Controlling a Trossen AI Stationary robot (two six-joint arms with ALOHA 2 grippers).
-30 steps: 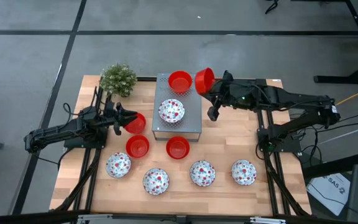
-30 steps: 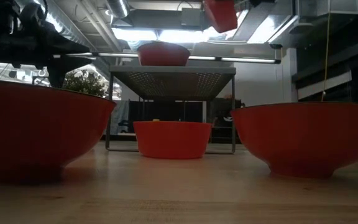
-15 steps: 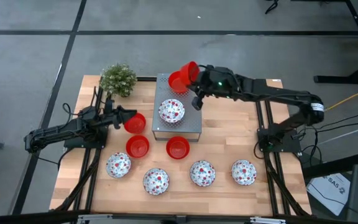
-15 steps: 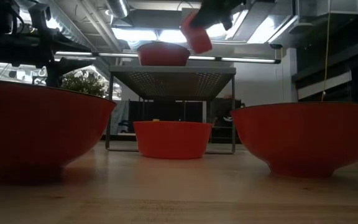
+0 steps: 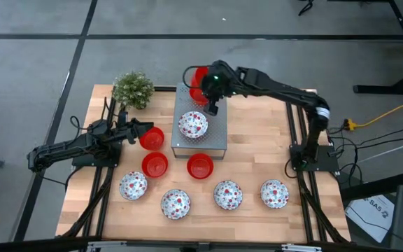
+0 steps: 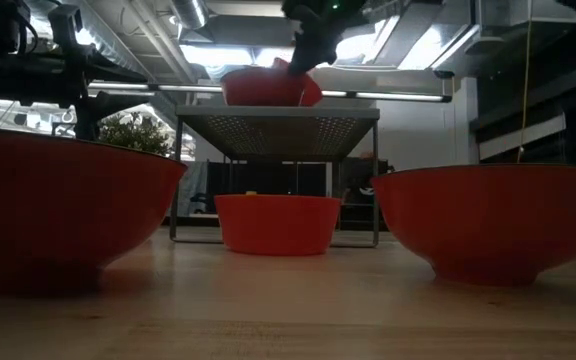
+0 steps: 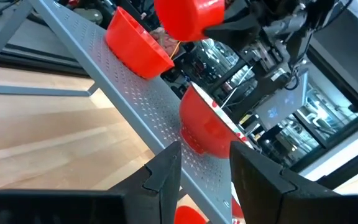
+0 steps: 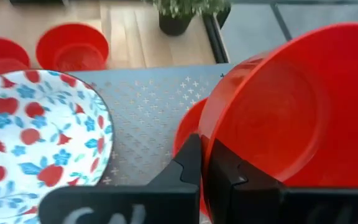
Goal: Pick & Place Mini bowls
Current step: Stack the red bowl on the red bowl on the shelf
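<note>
My right gripper (image 5: 206,80) is shut on a plain red mini bowl (image 5: 197,74) over the far part of the grey perforated box (image 5: 219,136). Under it a second red bowl (image 5: 199,95) rests on the box top, next to a white speckled bowl (image 5: 192,124). In the low view the held bowl (image 6: 311,90) shows at the height of the bowls on the box. My left gripper (image 5: 136,130) is open and raised left of the box, over the left edge of a red bowl (image 5: 152,138) on the table. Its fingers (image 7: 166,171) stand apart. My right gripper pinches the red bowl's rim (image 8: 207,134), one finger (image 8: 232,174) on the inner side and one on the outer. The fingers come from the table's right, slanting down. The bowl is tipped steeply on edge; whether it touches the bowl (image 8: 188,130) below I cannot tell.
Three red bowls (image 5: 154,164) (image 5: 200,166) stand on the table near the box. Several speckled bowls (image 5: 175,203) (image 5: 227,194) line the near edge. A green plant (image 5: 133,89) stands at the far left corner. Bare wood (image 5: 257,147) lies right of the box.
My right gripper has carried the red bowl toward the table's left, from beyond the box's far right corner to over its far part, and down to the level of the bowls there. The bowl stayed tipped on edge. My left arm has kept still.
</note>
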